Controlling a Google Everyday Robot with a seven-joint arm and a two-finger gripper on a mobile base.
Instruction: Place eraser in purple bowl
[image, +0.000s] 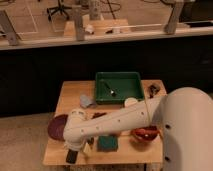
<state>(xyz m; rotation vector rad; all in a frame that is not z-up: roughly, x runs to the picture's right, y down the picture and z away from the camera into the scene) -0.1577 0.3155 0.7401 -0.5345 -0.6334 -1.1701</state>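
Note:
The eraser (71, 156) is a small black block near the table's front left edge. My gripper (76, 148) points down right over it, at the end of the white arm that crosses the table from the right. Whether it touches the eraser does not show. The purple bowl (57, 126) sits at the left edge, just behind the gripper, partly covered by the arm's wrist.
A teal-green sponge (107, 144) lies right of the gripper. An orange-red bowl (145, 133) sits at the front right under the arm. A green tray (119, 86) with a utensil stands at the back, with a grey object (86, 101) and a white cup (131, 102) beside it.

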